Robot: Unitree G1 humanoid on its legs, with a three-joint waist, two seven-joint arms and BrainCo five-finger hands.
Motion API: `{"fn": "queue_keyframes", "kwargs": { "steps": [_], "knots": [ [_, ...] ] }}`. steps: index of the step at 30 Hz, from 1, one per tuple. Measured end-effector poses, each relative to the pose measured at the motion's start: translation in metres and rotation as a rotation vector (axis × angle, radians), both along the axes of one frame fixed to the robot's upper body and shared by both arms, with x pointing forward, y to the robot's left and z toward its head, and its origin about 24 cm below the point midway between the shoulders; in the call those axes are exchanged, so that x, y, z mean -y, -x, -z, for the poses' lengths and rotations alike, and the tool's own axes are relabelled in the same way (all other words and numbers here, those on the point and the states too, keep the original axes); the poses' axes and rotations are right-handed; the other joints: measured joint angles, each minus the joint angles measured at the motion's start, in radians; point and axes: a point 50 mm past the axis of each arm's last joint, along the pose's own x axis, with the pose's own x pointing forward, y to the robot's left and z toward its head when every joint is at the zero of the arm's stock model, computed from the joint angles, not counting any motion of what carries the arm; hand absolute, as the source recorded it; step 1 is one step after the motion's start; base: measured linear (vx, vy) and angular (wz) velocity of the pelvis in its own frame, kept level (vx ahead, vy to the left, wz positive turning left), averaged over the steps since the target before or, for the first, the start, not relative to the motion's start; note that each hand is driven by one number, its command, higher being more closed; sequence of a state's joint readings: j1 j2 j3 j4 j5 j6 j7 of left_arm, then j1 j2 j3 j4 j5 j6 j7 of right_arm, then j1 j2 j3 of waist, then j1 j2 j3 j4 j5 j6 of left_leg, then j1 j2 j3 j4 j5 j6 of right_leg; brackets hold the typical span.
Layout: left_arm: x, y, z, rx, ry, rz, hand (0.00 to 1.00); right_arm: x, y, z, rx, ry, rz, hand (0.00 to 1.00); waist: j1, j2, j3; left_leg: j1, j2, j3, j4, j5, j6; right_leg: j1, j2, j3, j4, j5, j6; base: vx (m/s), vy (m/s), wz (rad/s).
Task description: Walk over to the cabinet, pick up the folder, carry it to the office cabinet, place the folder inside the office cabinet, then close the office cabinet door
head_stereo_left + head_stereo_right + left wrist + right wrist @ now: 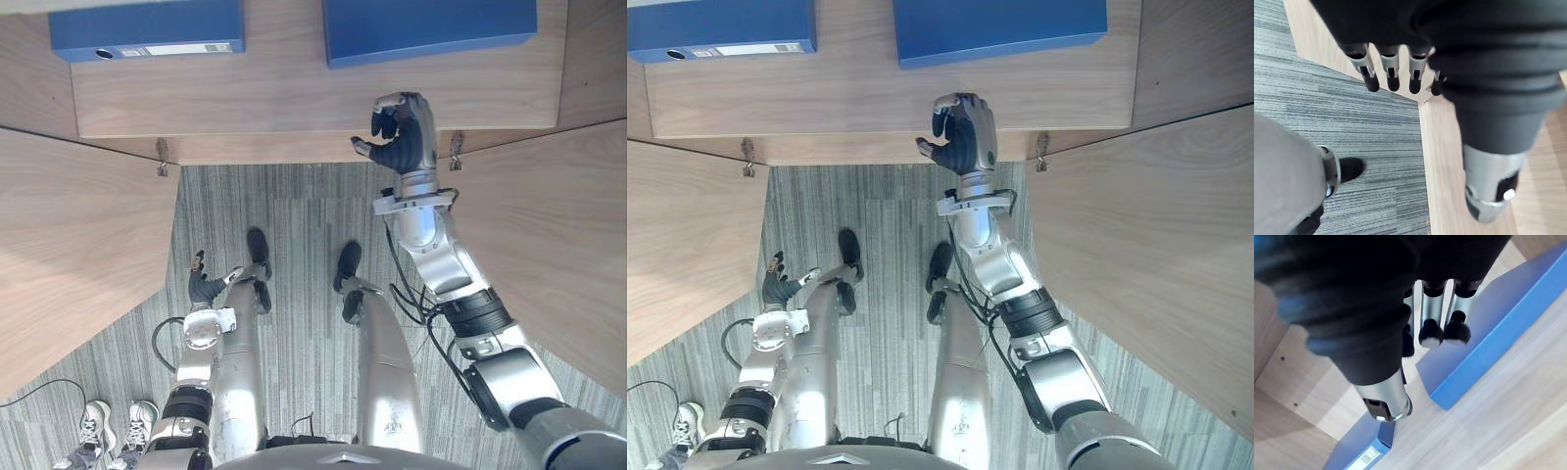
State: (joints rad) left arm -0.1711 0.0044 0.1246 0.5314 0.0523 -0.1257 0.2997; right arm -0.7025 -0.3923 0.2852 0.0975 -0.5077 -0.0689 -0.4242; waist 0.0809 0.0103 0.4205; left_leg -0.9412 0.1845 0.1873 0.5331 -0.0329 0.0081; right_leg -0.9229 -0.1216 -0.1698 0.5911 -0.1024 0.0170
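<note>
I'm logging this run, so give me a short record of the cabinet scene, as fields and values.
shelf: wooden, doors open on both sides
left folder: blue, lying flat, labelled spine facing the robot
right folder: blue, lying flat
right hand: raised at the shelf's front, close to the right folder, holding nothing
left hand: hanging low over the carpet, fingers straight, empty

Blue folder [429, 29] flat on wooden cabinet shelf [294, 98] — cabinet door [549, 245] open.
</note>
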Motion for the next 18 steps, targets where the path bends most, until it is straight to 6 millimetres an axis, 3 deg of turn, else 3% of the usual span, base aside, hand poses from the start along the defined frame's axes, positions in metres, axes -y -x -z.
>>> {"fn": "queue_keyframes", "kwargs": {
  "steps": [7,18],
  "knots": [
    [-0.006,-0.001,-0.003,0.016,-0.011,-0.01,0.0,-0.005,-0.017,-0.028,0.035,0.041,0.013,1.0,0.004,-0.008,0.004,-0.115,0.0,-0.031,0.09,-0.012,0.008,-0.103,-0.017,-0.014,0.109,-0.034,-0.004,0.01,-0.038,0.09],
    [-0.017,-0.007,-0.026,0.138,-0.009,-0.033,0.0,0.026,-0.04,-0.061,-0.002,0.028,0.08,1.0,0.02,-0.012,0.024,-0.269,-0.002,-0.058,0.165,-0.023,-0.005,-0.253,-0.049,-0.035,0.231,-0.082,-0.011,-0.03,-0.04,0.1]
  ]
}}
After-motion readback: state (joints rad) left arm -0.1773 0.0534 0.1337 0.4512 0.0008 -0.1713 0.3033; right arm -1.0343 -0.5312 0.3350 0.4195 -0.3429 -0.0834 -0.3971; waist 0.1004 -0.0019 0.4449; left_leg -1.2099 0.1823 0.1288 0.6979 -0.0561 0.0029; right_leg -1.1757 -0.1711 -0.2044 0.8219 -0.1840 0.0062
